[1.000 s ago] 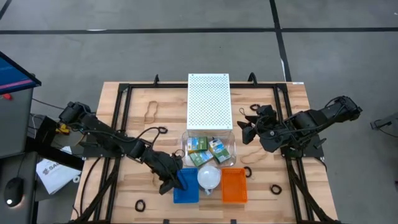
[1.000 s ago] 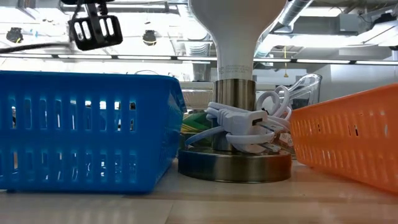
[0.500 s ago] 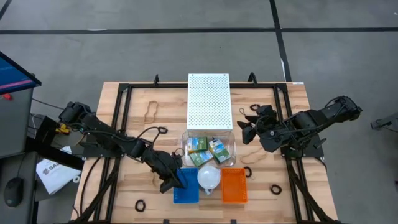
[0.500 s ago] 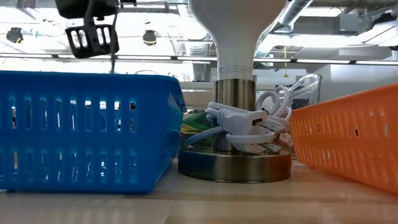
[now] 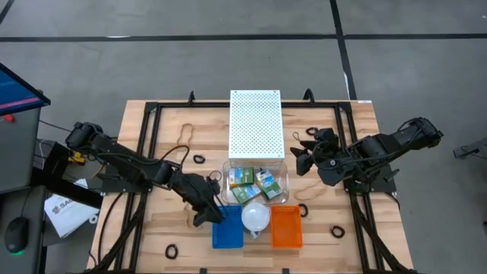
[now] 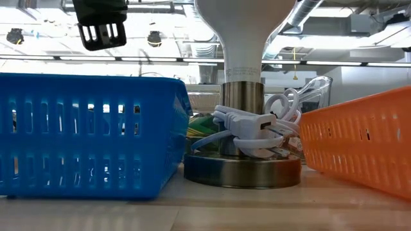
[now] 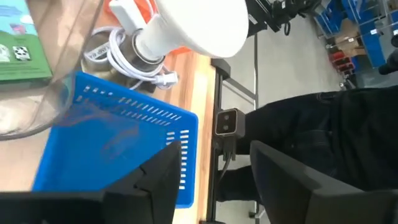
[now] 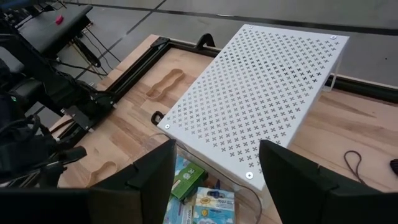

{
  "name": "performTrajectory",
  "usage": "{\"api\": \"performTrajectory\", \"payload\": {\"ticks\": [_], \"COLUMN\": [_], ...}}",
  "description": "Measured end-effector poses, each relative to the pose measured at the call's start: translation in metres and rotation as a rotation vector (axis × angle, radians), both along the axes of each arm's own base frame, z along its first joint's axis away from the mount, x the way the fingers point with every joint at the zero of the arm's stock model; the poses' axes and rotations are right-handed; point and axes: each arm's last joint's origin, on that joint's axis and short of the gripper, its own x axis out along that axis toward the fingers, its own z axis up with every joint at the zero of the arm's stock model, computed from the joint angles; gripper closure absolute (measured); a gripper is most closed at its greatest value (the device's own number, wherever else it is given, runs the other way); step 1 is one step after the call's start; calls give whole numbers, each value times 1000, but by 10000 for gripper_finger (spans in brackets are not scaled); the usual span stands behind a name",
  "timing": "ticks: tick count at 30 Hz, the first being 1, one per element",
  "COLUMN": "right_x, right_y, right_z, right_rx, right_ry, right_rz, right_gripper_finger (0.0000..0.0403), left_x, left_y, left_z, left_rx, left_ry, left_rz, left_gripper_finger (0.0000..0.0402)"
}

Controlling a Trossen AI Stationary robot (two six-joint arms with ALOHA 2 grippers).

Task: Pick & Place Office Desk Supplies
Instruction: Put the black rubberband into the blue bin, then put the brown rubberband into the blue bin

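My left gripper [image 5: 205, 215] [image 6: 101, 33] [image 7: 216, 150] hangs open above the left rim of the blue basket [image 5: 227, 236] [image 7: 93, 162], with nothing between its fingers. Faint tan strands [image 7: 115, 134] lie on the basket's floor. Green-and-yellow crayon boxes [image 5: 255, 183] [image 8: 186, 180] lie in a clear container [image 5: 282, 176]. Tan rubber bands [image 5: 185, 135] [image 5: 308, 190] and black loops [image 5: 198, 159] [image 5: 172, 250] [image 5: 337, 230] lie flat on the table. My right gripper [image 5: 298, 161] [image 8: 214, 149] waits open, raised to the right of the clear container.
A white lamp [image 5: 256, 217] stands between the blue basket and an orange basket [image 5: 287, 227], its cord coiled on its base [image 6: 247, 131]. A white perforated shelf [image 5: 256, 124] stands behind the clear container. Black frame rails [image 5: 148, 144] run along both table sides.
My left gripper has risen a little and drawn back from over the blue basket toward the table's left and far side. Half a second ago a thin strand hung from it down to the basket's rim; it no longer hangs there.
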Motion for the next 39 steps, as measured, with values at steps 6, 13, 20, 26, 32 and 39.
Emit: {"api": "performTrajectory", "payload": {"ticks": [6,13,20,26,32,39], "right_x": [0,0,-1,-2,-2,-2], "right_y": [0,0,0,-1,-1,-1], "right_z": [0,0,-1,-1,-1,-1], "right_rx": [-2,1,-2,-7,-15,-19], "right_ry": [2,1,10,19,16,16], "right_rz": [-2,-4,-4,-5,-11,-14], "right_gripper_finger": [177,177,177,177,177,177], "left_x": [-2,-16,-42,-52,-65,-75], "left_y": [-3,7,22,30,35,37], "left_z": [-3,-21,-38,-44,-75,-106], "left_rx": [-12,168,417,535,491,375], "left_ry": [27,240,519,598,666,665], "left_rz": [-41,73,147,221,247,243], "left_gripper_finger": [217,220,210,221,248,259]}}
